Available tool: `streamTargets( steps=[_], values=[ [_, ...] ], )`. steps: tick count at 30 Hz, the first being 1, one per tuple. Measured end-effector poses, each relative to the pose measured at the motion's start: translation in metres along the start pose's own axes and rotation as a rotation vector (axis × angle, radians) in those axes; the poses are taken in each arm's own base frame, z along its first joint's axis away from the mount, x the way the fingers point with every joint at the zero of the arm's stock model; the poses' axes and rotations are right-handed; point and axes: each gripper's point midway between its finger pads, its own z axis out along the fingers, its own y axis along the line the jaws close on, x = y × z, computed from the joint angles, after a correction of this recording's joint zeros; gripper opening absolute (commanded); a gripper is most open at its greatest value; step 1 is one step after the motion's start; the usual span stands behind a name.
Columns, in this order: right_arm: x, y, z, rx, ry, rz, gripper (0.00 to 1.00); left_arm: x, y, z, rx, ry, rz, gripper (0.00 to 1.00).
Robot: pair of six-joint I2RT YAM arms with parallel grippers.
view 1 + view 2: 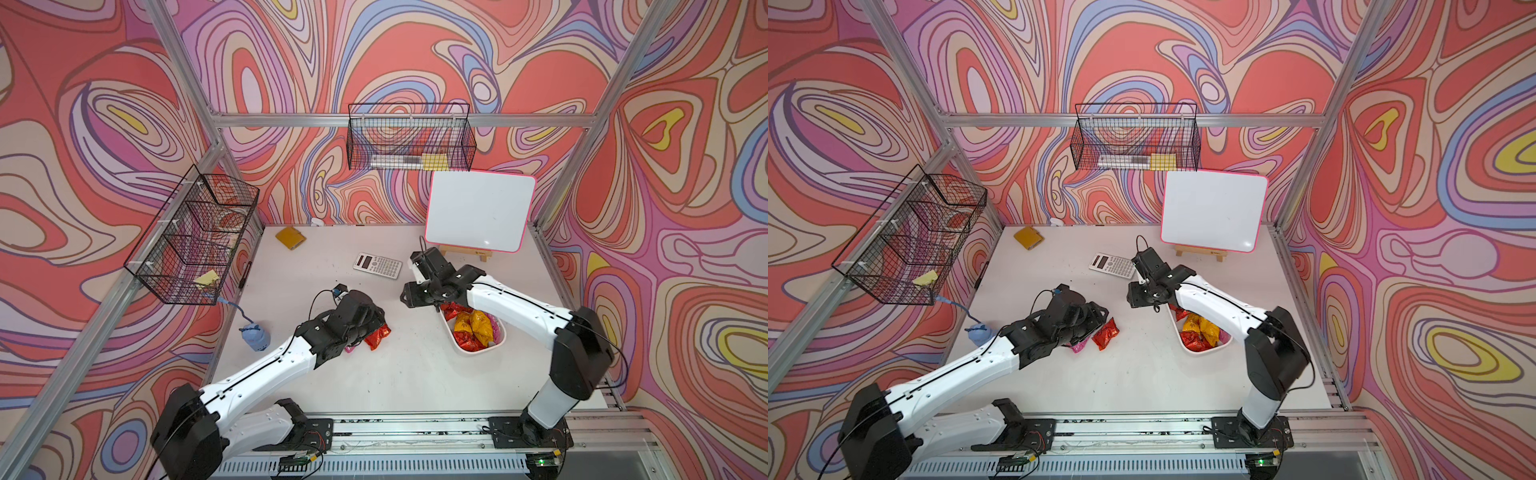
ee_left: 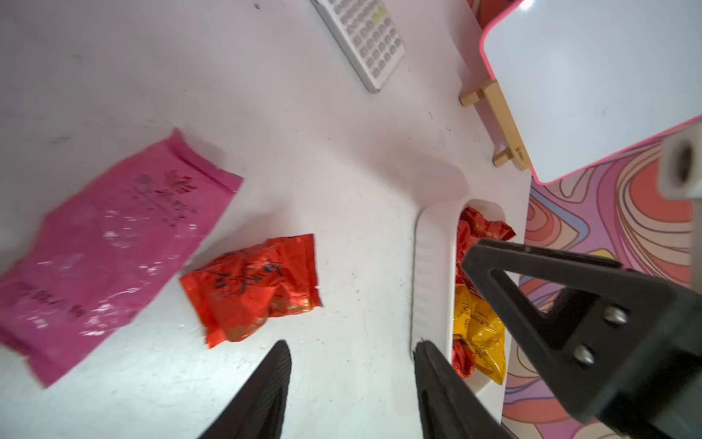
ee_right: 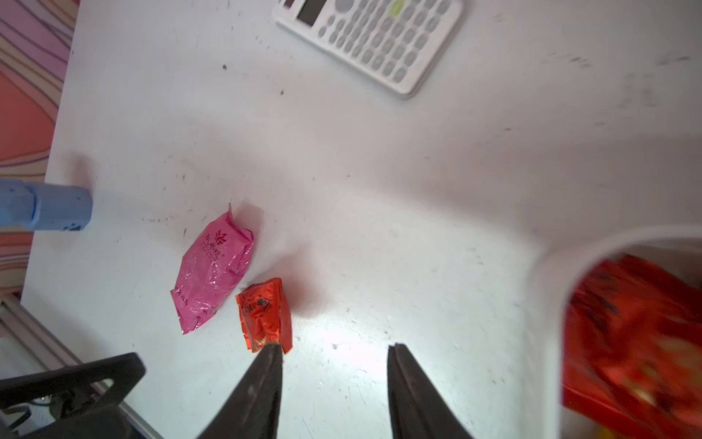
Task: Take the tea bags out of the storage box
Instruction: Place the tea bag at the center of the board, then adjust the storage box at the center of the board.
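Note:
The white storage box [image 1: 478,350] [image 1: 1198,351] sits right of the table's middle, with red and yellow tea bags [image 1: 471,328] [image 1: 1200,330] heaped in it. On the table to its left lie a red tea bag [image 1: 377,336] [image 2: 252,287] [image 3: 266,311] and a pink tea bag [image 2: 110,251] [image 3: 212,271], the pink one mostly under my left arm in both top views. My left gripper [image 2: 353,347] hovers open over bare table between the red bag and the box wall [image 2: 431,266]. My right gripper [image 3: 336,347] is open and empty, above the table beside the box rim [image 3: 547,285].
A calculator [image 1: 377,266] lies behind the grippers. A whiteboard [image 1: 480,212] on a wooden easel stands at the back right and a mustard pad [image 1: 290,237] at the back left. A blue object [image 1: 254,337] is at the left edge. Wire baskets [image 1: 191,237] [image 1: 409,139] hang on the walls.

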Motion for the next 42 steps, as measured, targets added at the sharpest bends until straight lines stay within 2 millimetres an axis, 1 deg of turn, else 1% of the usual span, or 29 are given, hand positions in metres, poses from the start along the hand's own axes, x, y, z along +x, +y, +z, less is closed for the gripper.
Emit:
streamTargets(
  steps=[2,3,6,9,12,13,15,18,20,24,28,32,36,40,42],
  values=[
    [0.002,-0.022,-0.022,0.073,-0.042,0.061,0.49,0.009,-0.015,0.015,0.030,0.041,0.006,0.57],
    [0.006,-0.036,-0.029,0.111,-0.048,0.098,0.54,0.015,-0.021,0.023,0.041,0.065,0.009,0.58],
    [0.024,-0.078,-0.040,0.221,-0.030,0.218,0.59,0.032,-0.035,0.047,0.067,0.135,0.015,0.59],
    [0.038,-0.111,-0.047,0.315,-0.005,0.336,0.61,0.050,-0.053,0.069,0.098,0.202,0.024,0.60],
    [0.043,-0.127,-0.058,0.367,-0.005,0.385,0.67,0.067,-0.074,0.087,0.135,0.261,0.030,0.60],
    [0.044,-0.131,-0.062,0.380,-0.004,0.388,0.70,0.071,-0.080,0.091,0.147,0.276,0.034,0.60],
    [0.047,-0.141,-0.071,0.403,0.002,0.396,0.72,0.081,-0.095,0.101,0.175,0.308,0.038,0.59],
    [0.054,-0.156,-0.078,0.408,0.014,0.407,0.75,0.093,-0.109,0.113,0.211,0.353,0.032,0.56],
    [0.063,-0.166,-0.079,0.425,0.036,0.410,0.77,0.100,-0.111,0.121,0.216,0.379,0.025,0.54],
    [0.079,-0.175,-0.074,0.430,0.087,0.404,0.78,0.111,-0.098,0.139,0.176,0.414,0.017,0.48],
    [0.091,-0.176,-0.066,0.418,0.130,0.397,0.75,0.115,-0.087,0.146,0.133,0.427,0.015,0.42],
    [0.102,-0.178,-0.057,0.410,0.158,0.404,0.69,0.116,-0.090,0.155,0.115,0.434,0.027,0.35],
    [0.108,-0.179,-0.052,0.399,0.170,0.414,0.61,0.117,-0.090,0.160,0.099,0.438,0.051,0.27],
    [0.113,-0.178,-0.048,0.390,0.179,0.416,0.57,0.114,-0.090,0.160,0.073,0.429,0.085,0.17],
    [0.116,-0.179,-0.046,0.389,0.184,0.417,0.55,0.110,-0.092,0.161,0.057,0.415,0.112,0.14]
  ],
)
